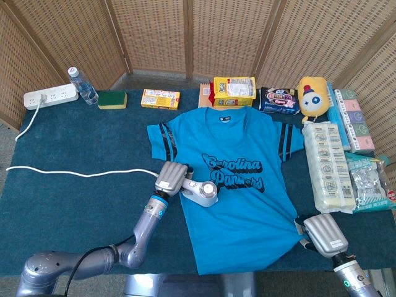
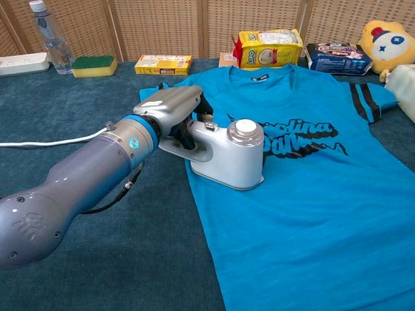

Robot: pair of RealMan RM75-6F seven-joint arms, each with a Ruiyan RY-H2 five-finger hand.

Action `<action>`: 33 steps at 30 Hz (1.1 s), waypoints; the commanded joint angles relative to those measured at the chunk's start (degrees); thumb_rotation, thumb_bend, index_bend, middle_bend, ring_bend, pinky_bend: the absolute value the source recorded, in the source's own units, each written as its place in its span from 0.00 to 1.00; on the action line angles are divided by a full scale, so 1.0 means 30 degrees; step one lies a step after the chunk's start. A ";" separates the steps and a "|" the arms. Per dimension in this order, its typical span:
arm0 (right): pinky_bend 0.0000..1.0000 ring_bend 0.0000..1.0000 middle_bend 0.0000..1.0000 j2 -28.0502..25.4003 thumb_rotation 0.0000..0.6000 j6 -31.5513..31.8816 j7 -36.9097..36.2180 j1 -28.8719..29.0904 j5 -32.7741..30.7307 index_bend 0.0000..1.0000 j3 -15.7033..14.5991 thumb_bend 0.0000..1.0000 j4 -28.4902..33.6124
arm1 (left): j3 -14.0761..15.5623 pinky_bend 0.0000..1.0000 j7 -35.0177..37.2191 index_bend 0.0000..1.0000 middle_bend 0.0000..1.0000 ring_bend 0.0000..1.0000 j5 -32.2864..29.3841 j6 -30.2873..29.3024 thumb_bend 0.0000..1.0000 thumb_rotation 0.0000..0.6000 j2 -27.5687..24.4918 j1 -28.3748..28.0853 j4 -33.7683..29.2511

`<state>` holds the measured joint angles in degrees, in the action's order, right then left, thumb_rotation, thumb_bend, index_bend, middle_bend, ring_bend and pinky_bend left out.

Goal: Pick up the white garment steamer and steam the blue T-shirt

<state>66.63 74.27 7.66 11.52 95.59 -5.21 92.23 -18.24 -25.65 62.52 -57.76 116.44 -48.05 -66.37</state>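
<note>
The blue T-shirt (image 1: 232,185) (image 2: 305,194) lies flat on the dark teal table, its printed front facing up. My left hand (image 1: 171,178) (image 2: 170,109) grips the handle of the white garment steamer (image 1: 202,193) (image 2: 229,155). The steamer's head rests on the shirt's left side, beside the black lettering. Its white cord (image 1: 80,174) (image 2: 52,140) trails left across the table to a power strip (image 1: 51,96). My right hand (image 1: 323,234) sits at the shirt's lower right corner, its back towards the camera; its fingers are hidden. The chest view does not show it.
Along the back edge stand a water bottle (image 1: 82,85), a green sponge (image 1: 112,99), a yellow box (image 1: 160,98), snack bags (image 1: 234,91) and a yellow plush toy (image 1: 312,96). Packaged goods (image 1: 331,165) line the right side. Wicker screens close off the rear.
</note>
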 commanded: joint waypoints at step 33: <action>0.79 0.64 0.60 -0.0166 1.00 0.0151 0.0031 -0.0151 -0.0020 0.66 -0.0008 0.42 0.0140 | -0.0305 0.75 0.1416 0.70 0.75 0.67 0.1180 -0.0654 0.38 1.00 0.1968 -0.1323 0.4152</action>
<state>66.13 74.73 7.75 11.07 95.53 -5.24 92.65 -19.99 -21.06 65.48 -59.76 122.83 -52.41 -52.50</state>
